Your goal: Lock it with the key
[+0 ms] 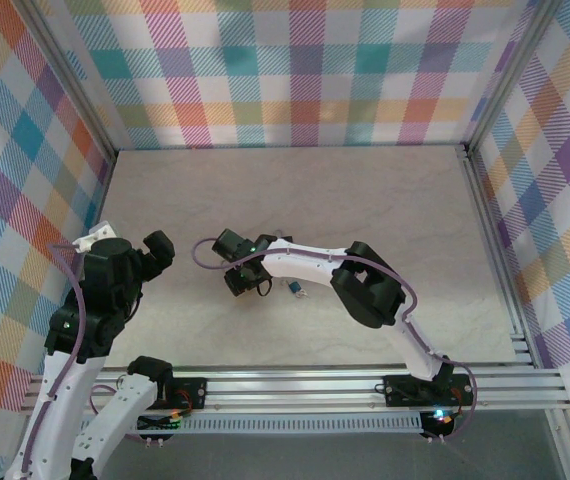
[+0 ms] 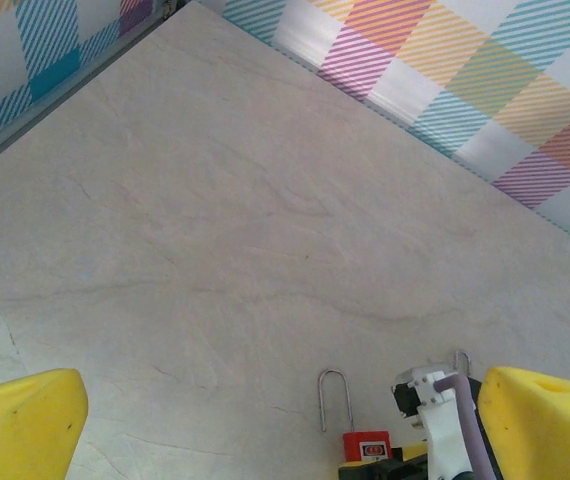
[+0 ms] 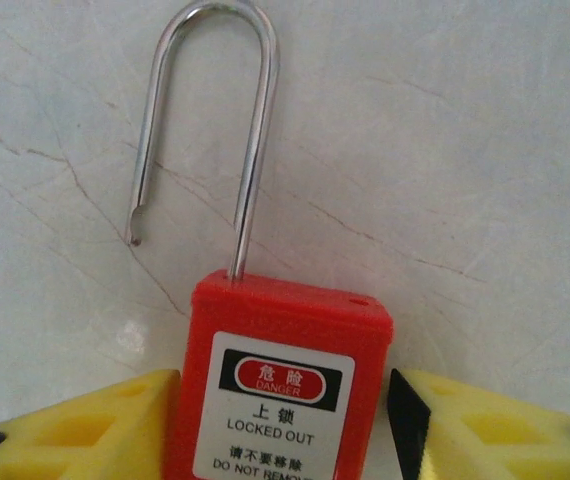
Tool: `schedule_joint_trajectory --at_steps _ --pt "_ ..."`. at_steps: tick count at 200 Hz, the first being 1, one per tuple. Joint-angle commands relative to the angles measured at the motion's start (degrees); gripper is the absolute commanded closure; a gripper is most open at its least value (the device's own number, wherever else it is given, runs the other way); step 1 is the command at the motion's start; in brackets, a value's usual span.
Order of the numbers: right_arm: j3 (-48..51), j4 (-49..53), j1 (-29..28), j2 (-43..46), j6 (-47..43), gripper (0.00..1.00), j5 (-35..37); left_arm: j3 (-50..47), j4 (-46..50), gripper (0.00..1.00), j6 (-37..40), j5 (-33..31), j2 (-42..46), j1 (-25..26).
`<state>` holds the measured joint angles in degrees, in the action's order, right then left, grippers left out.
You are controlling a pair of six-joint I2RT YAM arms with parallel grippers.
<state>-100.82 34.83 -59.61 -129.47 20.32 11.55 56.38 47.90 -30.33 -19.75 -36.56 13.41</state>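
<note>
straddling the red padlock (image 3: 290,330), my right end effector (image 3: 283,400) might have gripped it, i couldn't tell; its shackle (image 3: 255,130) ahead stood open, locking undone. left end effector (image 2: 280,395) hung released.

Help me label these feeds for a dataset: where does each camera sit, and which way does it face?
Top external: above and behind the arm bases, looking down at the table; both arms, left claw and right claw show.
Left wrist: on the left arm, looking across the table toward the plaid wall; its yellow fingers frame the bottom corners.
Right wrist: close over the red padlock; its fingers flank the body.
Shared: both wrist views show the padlock's open shackle.
</note>
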Motion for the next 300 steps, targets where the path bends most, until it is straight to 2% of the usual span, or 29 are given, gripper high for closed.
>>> schedule_joint_trajectory --at_steps 1,45,90,149,188,220,266,300 --pt "-1.4 1.11 -0.32 -1.61 1.19 0.46 0.99 -1.01 -1.12 0.0 1.32 0.76 0.35 -1.0" --pt "-1.65 1.38 -0.3 -2.68 2.13 0.5 1.26 -1.01 -1.27 0.0 1.32 1.71 -0.2 -1.24" --pt "-1.36 2.26 -0.28 -2.27 2.57 0.61 1.94 -1.26 -1.4 0.0 1.32 2.56 -0.36 -1.36" --pt "3.86 -1.31 -0.31 5.64 1.44 0.87 -1.44 -1.27 -2.11 0.0 1.15 5.35 -2.21 -1.37" --pt "8.98 -4.51 0.25 13.43 -0.29 1.0 -3.99 -1.0 -1.93 0.0 0.25 7.61 -4.0 -1.37" --pt "14.97 -7.29 1.87 21.44 -1.61 1.0 -8.25 -2.42 -3.71 0.0 -2.73 11.93 -4.33 -1.37" --pt "24.93 -11.05 6.51 34.18 -4.32 1.0 -18.58 -5.48 -9.26 0.0 -10.16 22.51 -7.8 -1.28" --pt "32.17 -13.82 9.5 41.89 -6.71 1.0 -22.47 -8.67 -16.05 0.0 -16.45 30.32 -11.47 -1.06"
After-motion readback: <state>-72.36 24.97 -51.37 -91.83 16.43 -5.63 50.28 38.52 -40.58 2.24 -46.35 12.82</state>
